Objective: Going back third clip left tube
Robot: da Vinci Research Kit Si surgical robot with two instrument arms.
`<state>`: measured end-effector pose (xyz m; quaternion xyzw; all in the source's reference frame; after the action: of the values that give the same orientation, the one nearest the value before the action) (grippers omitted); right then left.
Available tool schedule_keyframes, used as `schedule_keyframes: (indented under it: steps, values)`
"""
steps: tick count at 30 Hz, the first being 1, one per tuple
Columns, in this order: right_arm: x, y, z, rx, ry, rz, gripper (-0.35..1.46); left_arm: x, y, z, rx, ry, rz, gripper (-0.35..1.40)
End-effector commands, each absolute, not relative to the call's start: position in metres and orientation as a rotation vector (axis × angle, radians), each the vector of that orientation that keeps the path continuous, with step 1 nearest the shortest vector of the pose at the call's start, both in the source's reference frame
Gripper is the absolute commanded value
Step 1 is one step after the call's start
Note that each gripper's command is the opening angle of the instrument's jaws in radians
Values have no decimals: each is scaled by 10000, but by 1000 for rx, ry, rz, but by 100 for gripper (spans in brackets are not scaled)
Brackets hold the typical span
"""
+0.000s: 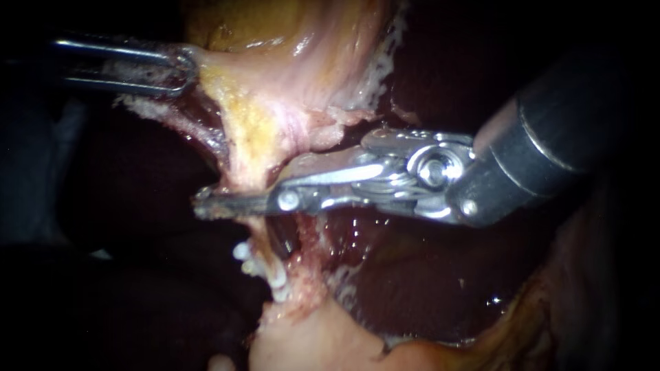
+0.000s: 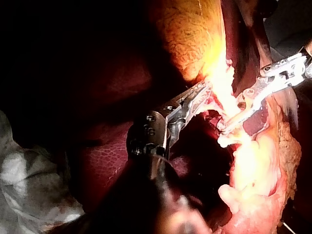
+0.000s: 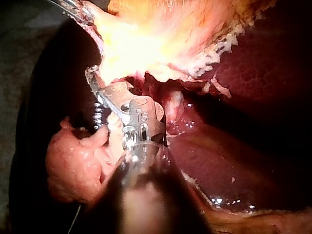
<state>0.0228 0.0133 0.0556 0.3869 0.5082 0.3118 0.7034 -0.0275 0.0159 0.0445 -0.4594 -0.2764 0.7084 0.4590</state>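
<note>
The gallbladder (image 1: 275,82) is gripped at its edge by the clenched jaws of the left instrument (image 1: 180,67), above the dark liver (image 1: 412,275). The right instrument (image 1: 206,206) is laid across the left tube (image 1: 256,232), with its slim tip reaching just past it. Whether the tube is clamped by this instrument or merely crossed cannot be told. White clips (image 1: 242,251) are seen on the same tube just below that tip, beside a redder strand.

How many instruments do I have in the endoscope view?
2. The left instrument grips tissue at upper left; the right instrument comes in from the right, its tip across the tube. None looks hidden.
</note>
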Motion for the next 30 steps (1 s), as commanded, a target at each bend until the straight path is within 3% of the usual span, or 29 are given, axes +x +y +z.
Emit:
schedule_keyframes:
  steps: [1, 3, 5, 6, 9, 13, 16, 22, 30]
  values:
    - [228, 133, 557, 862, 1128, 693, -35, -275, 159, 445, -1131, -681, 1745, -35]
    - [228, 133, 558, 876, 1132, 691, -5, -275, 159, 445, -1131, -681, 1745, -35]
    - [229, 132, 559, 872, 1137, 687, 37, -275, 159, 445, -1131, -681, 1745, -35]
    - [230, 131, 560, 871, 1140, 687, 42, -274, 159, 445, -1131, -681, 1745, -35]
    - [230, 125, 565, 869, 1148, 685, 47, -274, 158, 445, -1131, -681, 1745, -35]
    - [227, 115, 578, 807, 1177, 602, 49, -272, 158, 445, -1131, -682, 1745, -35]
    - [215, 107, 588, 670, 1209, 514, 49, -271, 157, 445, -1132, -682, 1746, -35]
    - [153, 99, 584, 507, 1238, 376, 49, -271, 156, 446, -1132, -680, 1747, -35]
    - [72, 118, 553, 410, 1257, 257, 50, -271, 156, 447, -1132, -680, 1747, -35]
